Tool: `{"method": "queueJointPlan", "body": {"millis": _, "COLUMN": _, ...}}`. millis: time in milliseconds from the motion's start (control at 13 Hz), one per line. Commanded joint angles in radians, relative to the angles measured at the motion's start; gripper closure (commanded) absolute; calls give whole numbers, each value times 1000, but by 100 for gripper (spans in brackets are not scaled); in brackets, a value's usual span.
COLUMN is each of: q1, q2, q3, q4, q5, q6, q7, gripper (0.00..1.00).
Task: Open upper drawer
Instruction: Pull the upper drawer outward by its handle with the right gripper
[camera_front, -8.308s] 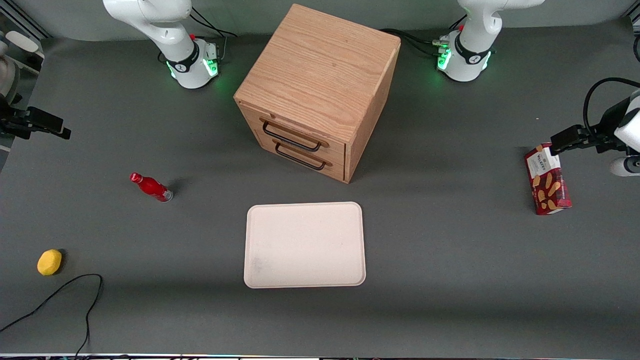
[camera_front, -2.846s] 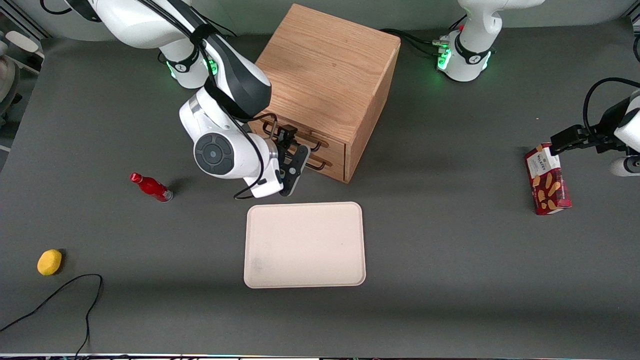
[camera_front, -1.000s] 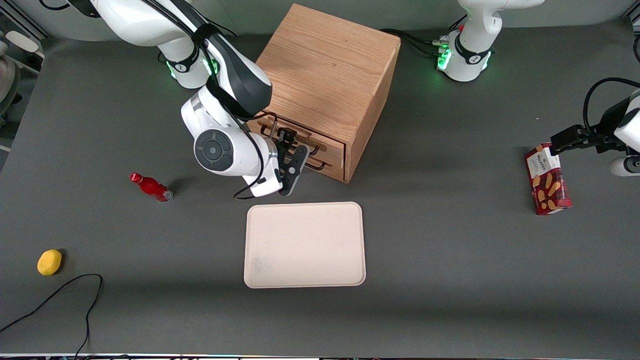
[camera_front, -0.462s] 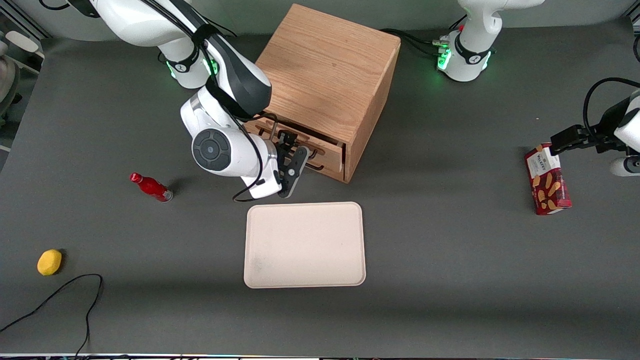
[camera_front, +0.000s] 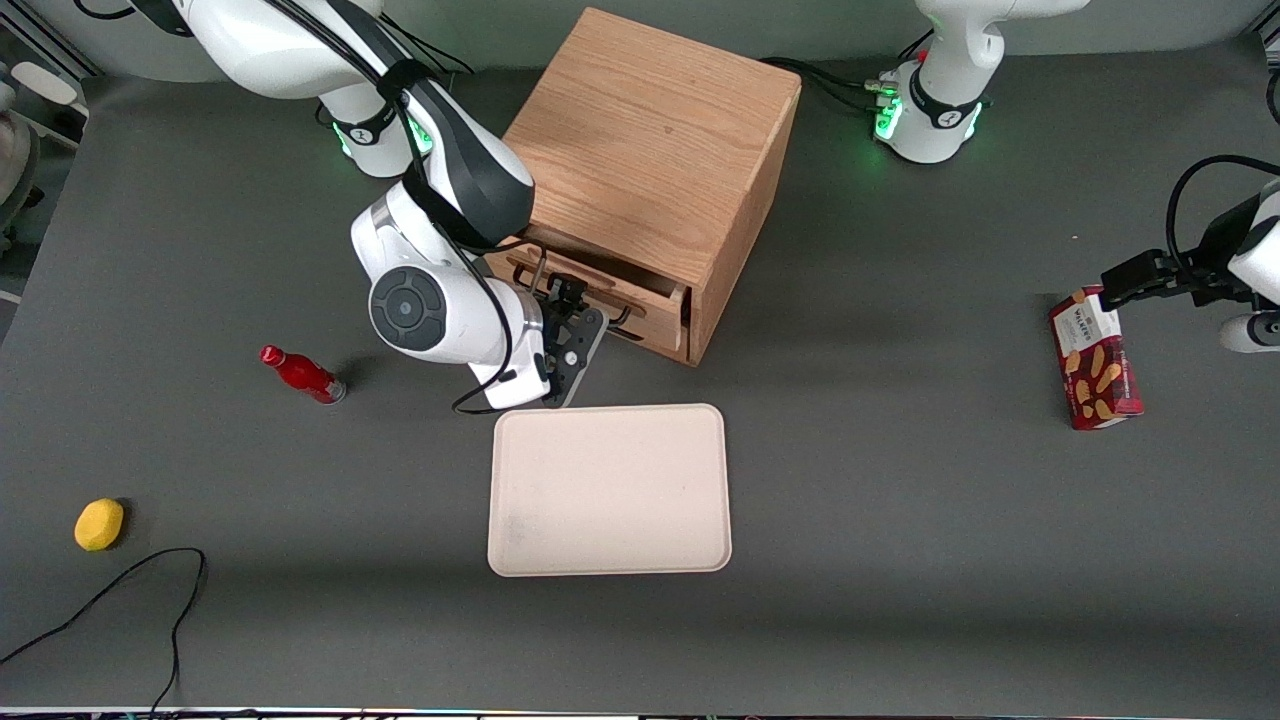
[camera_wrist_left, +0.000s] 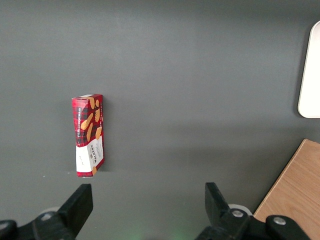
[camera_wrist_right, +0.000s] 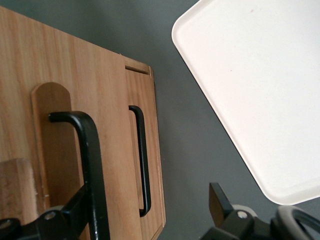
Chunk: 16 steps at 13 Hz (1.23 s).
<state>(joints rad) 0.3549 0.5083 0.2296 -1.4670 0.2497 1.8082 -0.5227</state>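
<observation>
At the cabinet (camera_front: 650, 150) front near the worktop's (camera_front: 900, 500) middle, I see my end effector (camera_front: 567, 312) hooked open on the handle (camera_wrist_right: 90, 165) of the upper drawer (camera_front: 610, 300). That drawer stands partly out of the cabinet, above the shut lower one (camera_wrist_right: 145, 165). Nearer the camera lies a white tray (camera_front: 610, 490).

Gripper (camera_front: 572, 318) at handle of upper drawer (camera_front: 600, 297), which juts partway from cabinet (camera_front: 650, 150). White tray (camera_front: 608, 490) lies on counter (camera_front: 900, 550) just in front, narrowing gap. Red bottle (camera_front: 301, 374) toward working arm's end.
</observation>
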Motion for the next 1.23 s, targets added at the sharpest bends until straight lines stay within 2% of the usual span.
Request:
{"method": "queueJointPlan", "body": {"millis": 0, "q1": -2, "q2": 15, "q3": -1, "q4": -6, "q5": -13, "q6": 17, "q7": -20, "gripper": 0}}
{"method": "queueJointPlan", "body": {"millis": 1154, "q1": -45, "q2": 41, "q3": -1, "q4": 30, "q5": -12, "q6": 17, "q7": -51, "gripper": 0}}
